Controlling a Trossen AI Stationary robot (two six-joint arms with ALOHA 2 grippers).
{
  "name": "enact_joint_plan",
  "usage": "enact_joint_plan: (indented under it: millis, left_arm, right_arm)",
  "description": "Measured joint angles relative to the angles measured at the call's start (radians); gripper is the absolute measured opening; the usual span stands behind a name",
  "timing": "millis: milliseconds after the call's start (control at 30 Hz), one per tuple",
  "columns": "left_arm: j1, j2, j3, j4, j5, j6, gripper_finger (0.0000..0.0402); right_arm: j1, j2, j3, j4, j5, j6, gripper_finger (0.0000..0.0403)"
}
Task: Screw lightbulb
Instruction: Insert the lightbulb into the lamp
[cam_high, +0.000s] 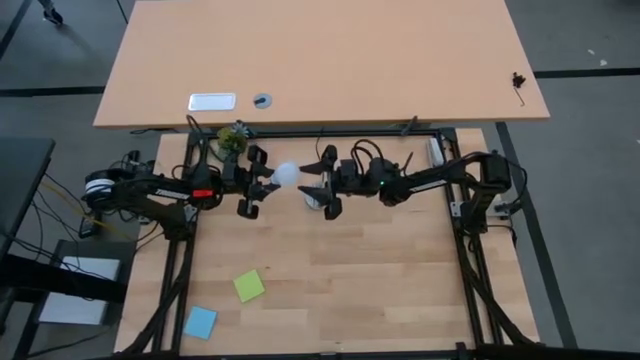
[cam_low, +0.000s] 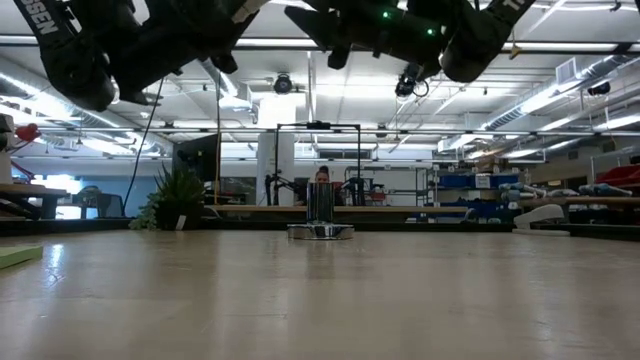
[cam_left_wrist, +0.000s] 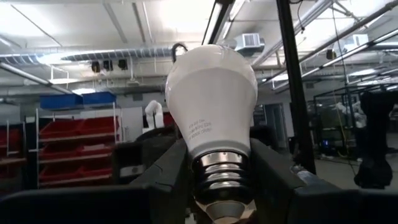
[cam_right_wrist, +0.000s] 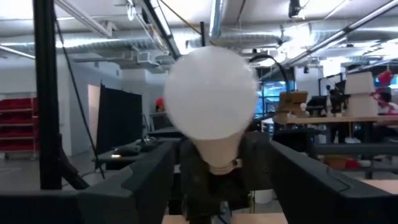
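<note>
The white frosted lightbulb (cam_high: 287, 175) is in the air above the middle of the table, held by my left gripper (cam_high: 262, 183), which is shut on it. The left wrist view shows its dome (cam_left_wrist: 211, 93) pointing away from that gripper. My right gripper (cam_high: 322, 185) is open and faces the bulb from the table's right. Its fingers stand wide apart short of the dome (cam_right_wrist: 211, 93) and touch nothing. The silver socket (cam_low: 320, 218) stands upright on its round base on the table, below my right gripper. My left gripper pinches the bulb's metal screw base (cam_left_wrist: 221, 171) between its two fingers (cam_left_wrist: 168, 180). The fingers come about level from the table's left. The bulb is lifted clear of the table, with its dome toward the table's right and my right gripper.
A green sticky note (cam_high: 249, 285) and a blue one (cam_high: 200, 322) lie near the front left of the table. A small plant (cam_high: 233, 138) stands at the far edge behind my left gripper. A second, lighter table (cam_high: 400, 60) lies beyond.
</note>
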Motion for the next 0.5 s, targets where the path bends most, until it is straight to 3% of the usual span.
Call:
enact_joint_plan:
  millis: [300, 500]
  left_arm:
    - [-0.001, 0.001, 0.001, -0.002, -0.027, 0.017, 0.0129]
    - [-0.008, 0.001, 0.001, -0.003, -0.035, 0.016, 0.0129]
  right_arm:
    - [-0.003, 0.000, -0.001, -0.030, 0.012, 0.031, 0.0345]
    - [-0.002, -0.001, 0.018, -0.035, 0.012, 0.027, 0.0368]
